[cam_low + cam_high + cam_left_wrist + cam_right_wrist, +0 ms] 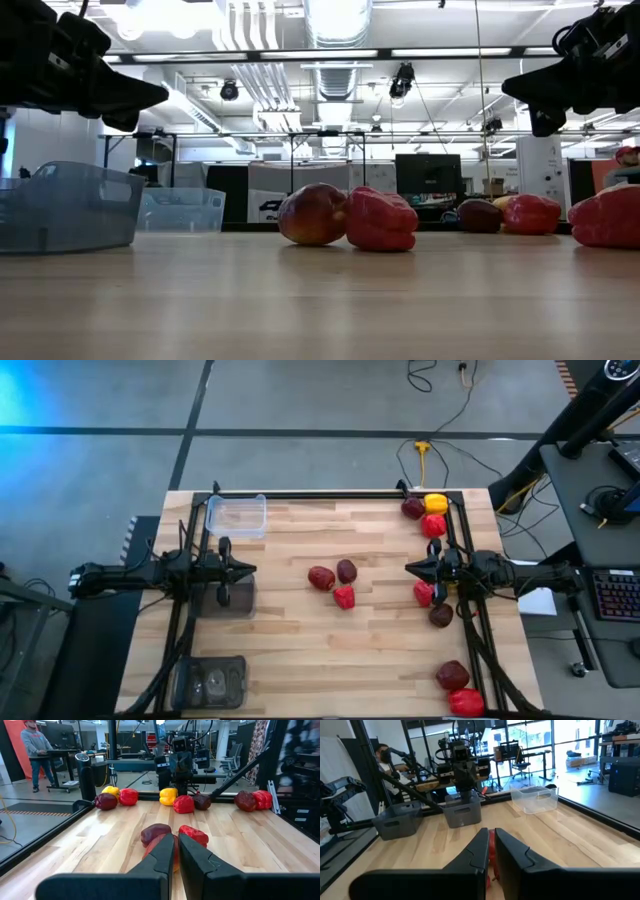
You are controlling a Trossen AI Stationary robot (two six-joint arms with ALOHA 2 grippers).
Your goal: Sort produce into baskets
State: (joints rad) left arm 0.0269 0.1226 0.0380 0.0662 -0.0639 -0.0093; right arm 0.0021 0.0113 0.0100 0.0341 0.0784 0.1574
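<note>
Three pieces of produce lie mid-table: a red-and-yellow fruit [321, 578], a dark one [346, 570] and a red pepper [344, 597]. More lie along the right edge: maroon [412, 509], yellow [436, 503] and red [432, 525] at the far corner, red [424, 593] and dark [441, 615] under the right arm, and two at the near corner [458, 688]. A clear tub [236, 515] and two grey tubs [234, 597] [208, 682] stand on the left. My left gripper [252, 570] [176, 839] is shut and empty above the middle grey tub's edge. My right gripper [408, 568] [491, 832] is shut and empty, above the table.
A black frame [330, 494] runs along the table's far edge and down both sides. The wooden table top [300, 650] is bare between the centre produce and the near edge. A person [36, 750] stands in the room beyond the table.
</note>
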